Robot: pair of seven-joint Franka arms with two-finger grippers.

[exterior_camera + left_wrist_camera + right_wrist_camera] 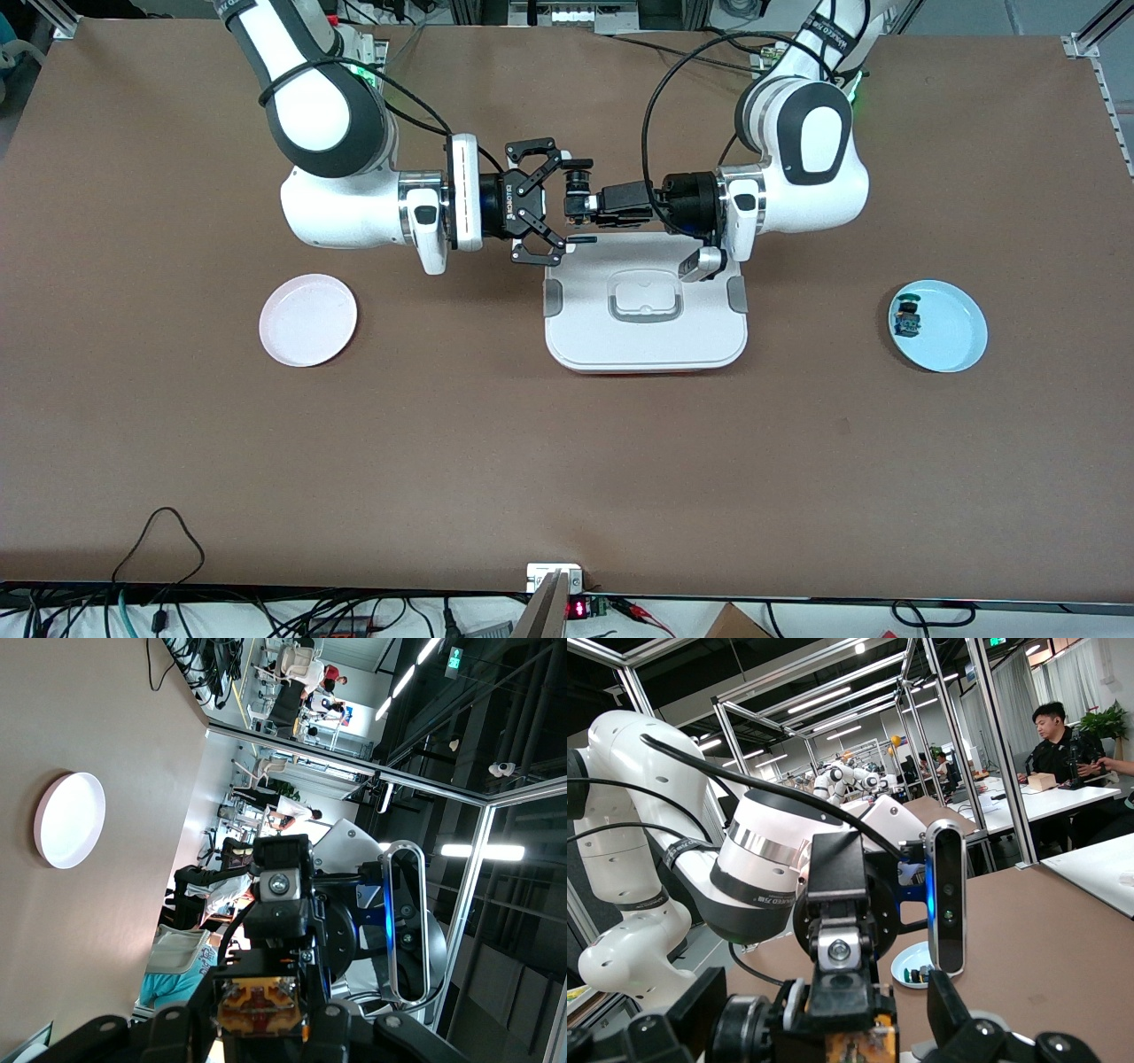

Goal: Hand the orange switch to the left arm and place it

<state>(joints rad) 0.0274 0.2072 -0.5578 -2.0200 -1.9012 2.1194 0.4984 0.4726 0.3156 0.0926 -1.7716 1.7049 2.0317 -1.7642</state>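
The orange switch (578, 188) hangs in the air over the box's edge nearest the robots' bases. My left gripper (586, 202) is shut on it; in the left wrist view its tan and orange body (261, 1008) sits clamped between the black fingers. My right gripper (576, 202) faces the left one, open wide, one finger on each side of the switch and apart from it. The right wrist view shows the switch (873, 1041) between its spread fingers (952, 1014). The white box (645, 341) with grey latches lies on the table below both grippers.
A pink plate (308, 319) lies toward the right arm's end of the table. A blue plate (952, 332) toward the left arm's end holds a green-capped switch (908, 317). Cables and a small device lie along the table edge nearest the front camera.
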